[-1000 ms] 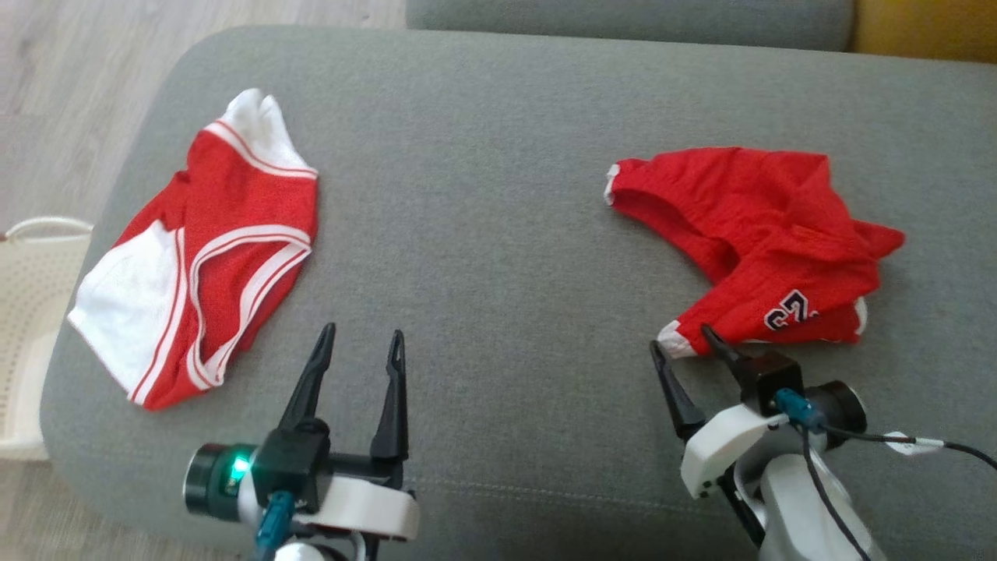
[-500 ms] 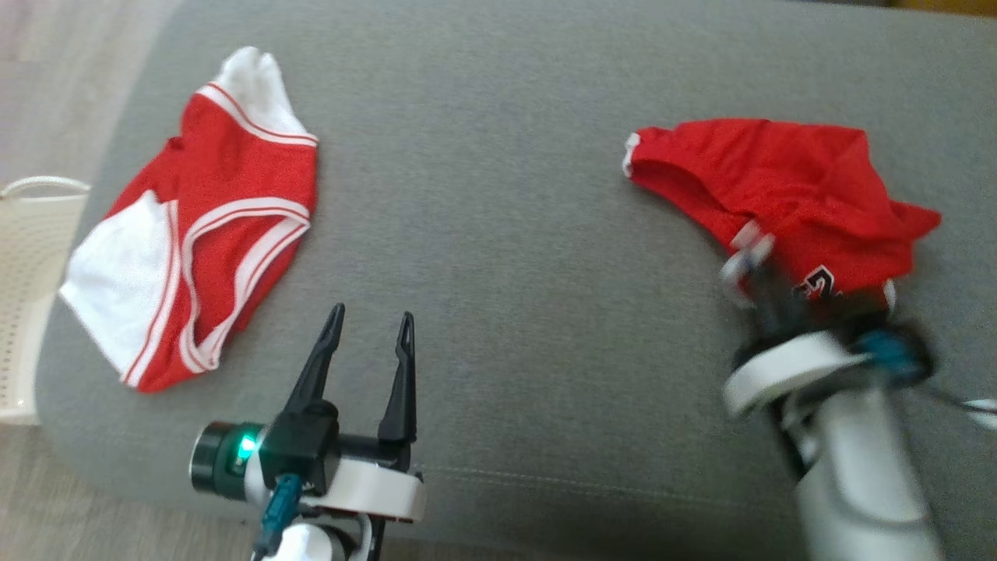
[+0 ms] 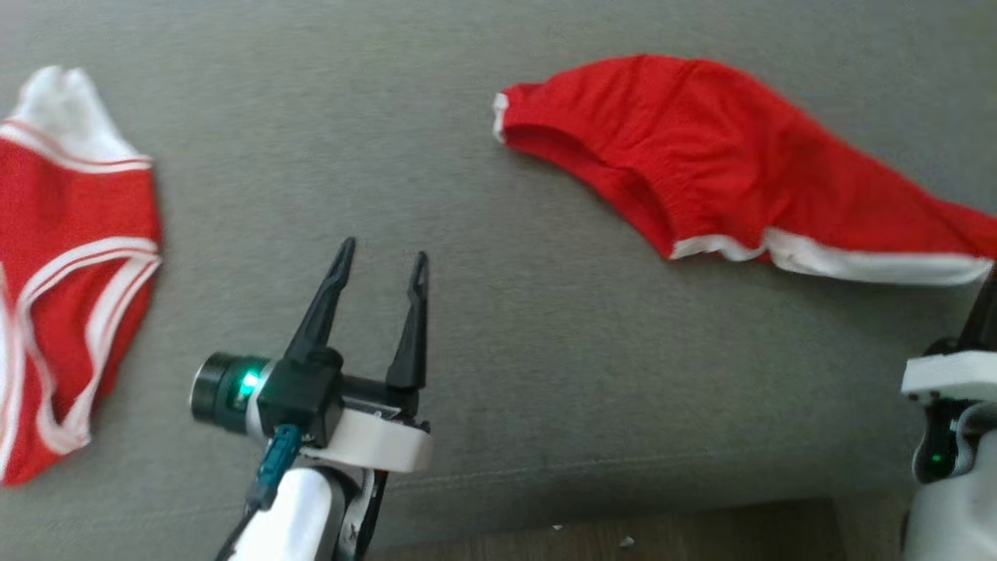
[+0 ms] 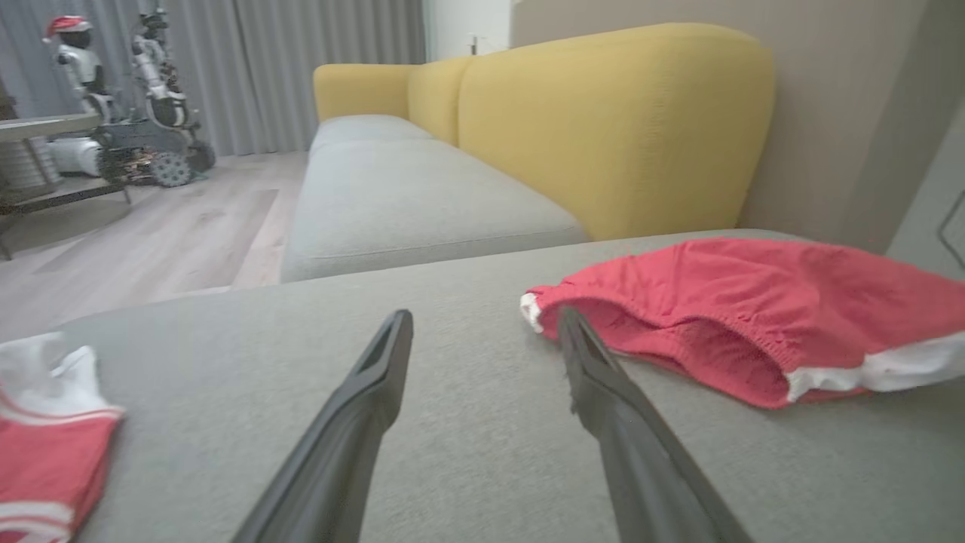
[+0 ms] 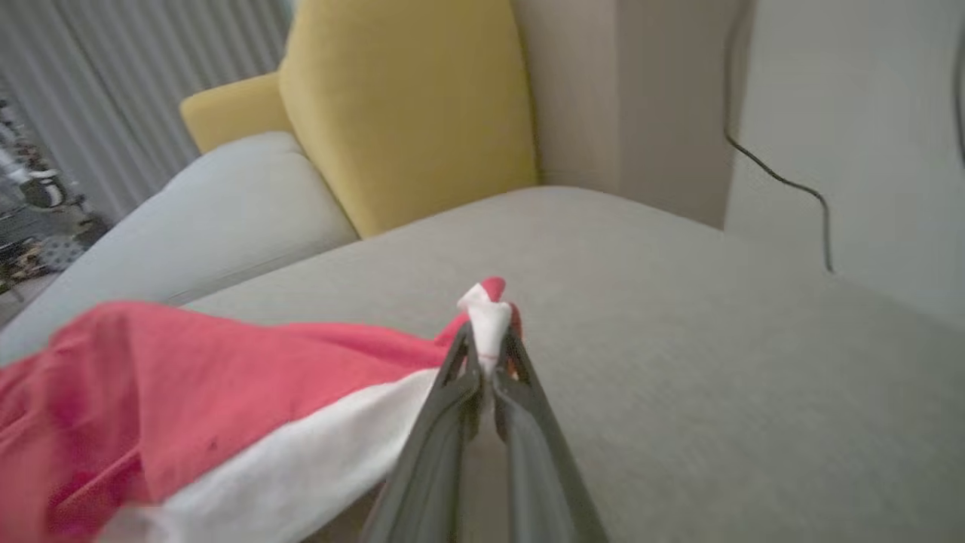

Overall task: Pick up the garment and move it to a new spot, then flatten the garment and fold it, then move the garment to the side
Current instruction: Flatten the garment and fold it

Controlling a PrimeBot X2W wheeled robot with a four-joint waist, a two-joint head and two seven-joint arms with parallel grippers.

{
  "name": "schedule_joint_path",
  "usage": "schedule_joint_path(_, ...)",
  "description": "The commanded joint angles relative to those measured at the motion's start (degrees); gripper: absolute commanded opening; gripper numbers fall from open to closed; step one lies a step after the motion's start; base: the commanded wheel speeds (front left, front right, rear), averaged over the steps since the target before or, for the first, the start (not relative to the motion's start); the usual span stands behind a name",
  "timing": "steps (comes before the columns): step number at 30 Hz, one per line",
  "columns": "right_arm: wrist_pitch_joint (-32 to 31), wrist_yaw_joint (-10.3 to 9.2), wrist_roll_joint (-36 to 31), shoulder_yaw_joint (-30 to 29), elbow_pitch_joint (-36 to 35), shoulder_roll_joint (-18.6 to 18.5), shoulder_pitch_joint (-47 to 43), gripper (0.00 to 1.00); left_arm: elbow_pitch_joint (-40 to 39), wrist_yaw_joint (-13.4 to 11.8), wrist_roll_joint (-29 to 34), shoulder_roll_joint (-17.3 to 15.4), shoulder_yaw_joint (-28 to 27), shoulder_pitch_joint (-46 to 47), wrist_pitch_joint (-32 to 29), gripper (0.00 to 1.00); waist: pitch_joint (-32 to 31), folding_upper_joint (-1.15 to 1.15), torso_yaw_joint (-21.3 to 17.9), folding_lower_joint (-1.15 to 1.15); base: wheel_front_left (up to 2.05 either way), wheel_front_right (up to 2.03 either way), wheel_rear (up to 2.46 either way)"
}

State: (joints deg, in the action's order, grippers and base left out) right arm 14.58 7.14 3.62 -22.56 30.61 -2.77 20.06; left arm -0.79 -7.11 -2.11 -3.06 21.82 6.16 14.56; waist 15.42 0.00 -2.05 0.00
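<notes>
The garment (image 3: 701,148) is red cloth with a white hem, stretched out across the right half of the grey cushion (image 3: 506,327). My right gripper (image 5: 488,332) is shut on the hem's white corner, which sticks out past its fingertips. In the head view that gripper (image 3: 991,273) sits at the far right edge, at the end of the hem. My left gripper (image 3: 383,251) hovers open over bare cushion, left of the garment and not touching it. The left wrist view shows the left gripper (image 4: 484,320) open and empty, with the garment (image 4: 754,302) just beyond its right finger.
A second red-and-white garment (image 3: 70,273) lies at the cushion's left end. The cushion's front edge and wooden floor (image 3: 623,538) run along the bottom. A yellow sofa (image 4: 603,128) stands behind, another robot (image 4: 128,98) far off, and a cable (image 5: 784,181) hangs on the wall.
My right gripper shut on the garment's white hem corner and drew it to the right, stretching the bunched cloth long. The head camera shifted too. The left gripper stays open.
</notes>
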Motion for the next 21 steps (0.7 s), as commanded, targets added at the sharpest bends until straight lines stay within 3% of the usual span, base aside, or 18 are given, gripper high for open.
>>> schedule_joint_path(1,0.41,0.35,0.43,0.76,-1.24,-0.10,1.58,0.82,-1.85,0.66,-0.11,0.18,-1.26,2.07,0.44,1.00,1.29,0.00,-2.50,0.00,0.00,0.00,0.00)
schedule_joint_path(2,0.41,0.35,-0.61,0.31,-1.10,-0.10,2.31,1.00,-1.55,1.93,-0.62,0.18,-0.77,2.46,0.44,1.00,1.47,0.00,-3.19,0.00,0.00,0.00,0.00)
schedule_joint_path(7,0.42,0.35,0.08,5.63,-8.45,-0.10,4.23,1.00,2.71,9.43,-1.13,0.04,2.49,5.62,0.44,1.00,2.48,0.00,-6.49,0.00,0.00,0.00,0.00)
schedule_joint_path(10,0.42,0.35,0.64,9.66,-12.87,-0.10,3.09,1.00,7.04,12.72,-1.33,0.06,5.87,8.45,0.44,1.00,2.90,0.00,-7.91,0.00,0.00,0.00,0.00)
schedule_joint_path(17,0.42,0.35,2.19,15.80,-15.85,-0.10,0.09,1.00,19.43,14.52,-2.53,0.11,15.99,17.71,0.44,1.00,4.47,0.00,-10.99,0.00,0.00,0.00,0.00)
schedule_joint_path(21,0.42,0.35,2.91,17.54,-18.07,-0.10,-1.50,1.00,25.02,14.32,-3.33,0.15,18.14,22.61,0.44,1.00,5.68,0.00,-12.89,0.00,0.00,0.00,0.00)
